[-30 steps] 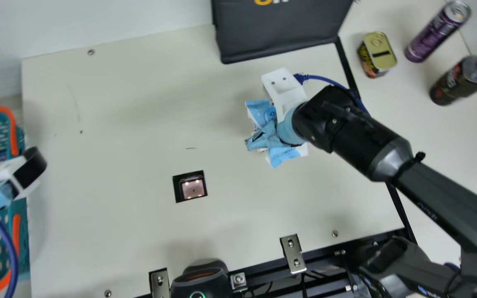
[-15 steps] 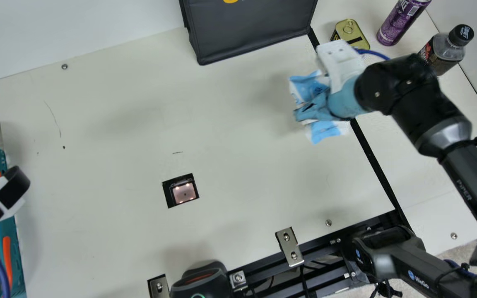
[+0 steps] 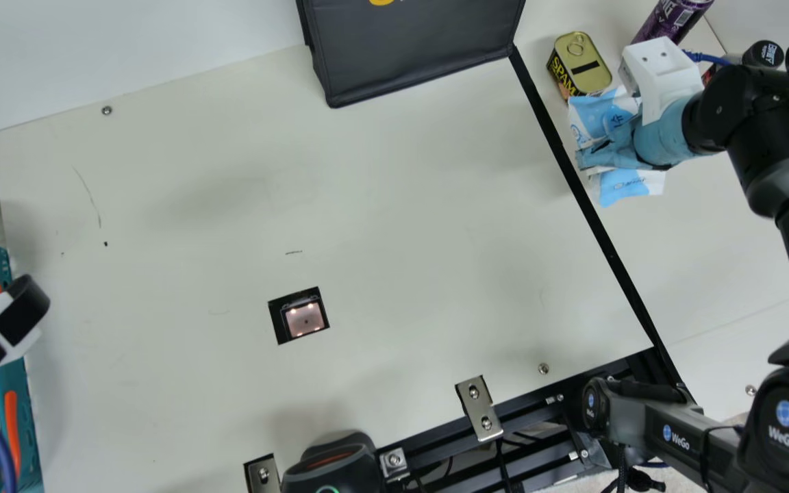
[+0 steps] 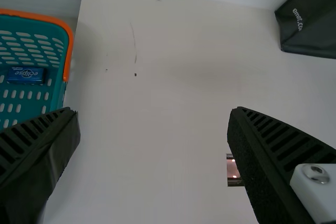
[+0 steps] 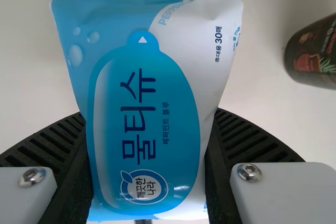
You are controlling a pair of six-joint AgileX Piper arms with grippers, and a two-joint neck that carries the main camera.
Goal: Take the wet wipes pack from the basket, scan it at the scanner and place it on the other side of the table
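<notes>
My right claw [image 5: 148,114] has the wet wipes pack [image 5: 131,51] pinched by its sides; its long axis runs across my squeeze.

On the main view's clock face: one wet wipes pack [image 3: 631,186], one bottle [image 3: 763,55] and one purple can [image 3: 672,20] around 2 o'clock; one tin [image 3: 585,68] between 1 and 2; one black bag [image 3: 415,51] at 12; one scanner [image 3: 305,320] at 8; one teal basket [image 3: 14,404] between 8 and 9, with one small blue packet [image 4: 25,75] in it. One desk [image 3: 381,226], two claws: left [image 3: 1,322] near 9, right [image 3: 607,150] near 2.
</notes>
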